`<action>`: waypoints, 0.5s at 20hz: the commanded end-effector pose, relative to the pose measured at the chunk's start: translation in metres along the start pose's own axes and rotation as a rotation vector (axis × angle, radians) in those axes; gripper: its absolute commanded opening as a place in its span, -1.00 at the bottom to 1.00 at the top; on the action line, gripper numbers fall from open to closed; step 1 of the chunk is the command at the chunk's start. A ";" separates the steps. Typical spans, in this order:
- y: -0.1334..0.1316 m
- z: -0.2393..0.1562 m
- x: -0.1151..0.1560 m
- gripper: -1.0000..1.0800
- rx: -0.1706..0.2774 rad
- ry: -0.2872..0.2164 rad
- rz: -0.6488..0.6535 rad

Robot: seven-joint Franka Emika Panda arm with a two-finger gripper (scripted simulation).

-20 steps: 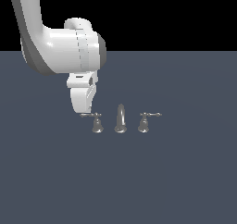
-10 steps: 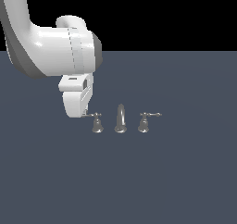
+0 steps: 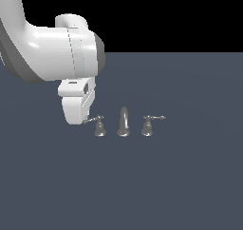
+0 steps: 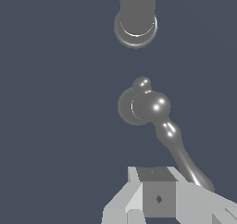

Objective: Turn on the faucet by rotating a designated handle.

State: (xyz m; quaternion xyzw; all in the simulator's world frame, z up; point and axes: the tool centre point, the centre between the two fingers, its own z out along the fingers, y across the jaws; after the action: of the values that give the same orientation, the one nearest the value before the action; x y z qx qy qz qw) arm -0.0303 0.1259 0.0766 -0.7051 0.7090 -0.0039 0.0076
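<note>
Black emptiness fills the background above a flat slate-blue worktop (image 3: pixel 190 177) that carries everything else; nothing but the faucet set is seen on it.

Largest by far is the white arm (image 3: pixel 52 53), which is seen in the upper part on the exterior view's left, its wrist bent down toward the fittings; the hand (image 3: pixel 78 105) hangs at its end, just beside the tip of the nearest lever. In the wrist view only one grey finger pad (image 4: pixel 157 197) is clearly made out, close against the lever's far end; whether the hand is spread or pressed together cannot be told from either view, and contact with the lever cannot be confirmed.

Next in size is the faucet (image 3: pixel 123 123): an arched spout in the middle, with a bell-based fitting on each side, all three upright and apart from one another. The handle (image 3: pixel 98 125) to be turned stands on the exterior view's left of the spout, its thin lever reaching toward the hand; the mirror-image handle (image 3: pixel 149 124) stands on the other side, untouched.

The step in hand is judged to be the push on the lever; it would be done best by pressing near the lever's tip, where leverage is greatest, and by sweeping in an arc about the bell base so the finger does not slide off the rounded metal; the spout should be kept clear of the sweep.
</note>
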 end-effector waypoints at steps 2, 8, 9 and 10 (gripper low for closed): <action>0.019 0.000 0.002 -1.00 -0.014 0.005 -0.005; 0.036 -0.001 0.004 -1.00 -0.016 0.005 -0.010; 0.024 0.000 0.007 -1.00 -0.001 -0.001 0.002; 0.026 0.000 0.010 -1.00 -0.002 0.000 0.001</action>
State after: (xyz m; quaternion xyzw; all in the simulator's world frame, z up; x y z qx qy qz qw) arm -0.0549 0.1191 0.0763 -0.7055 0.7087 -0.0033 0.0081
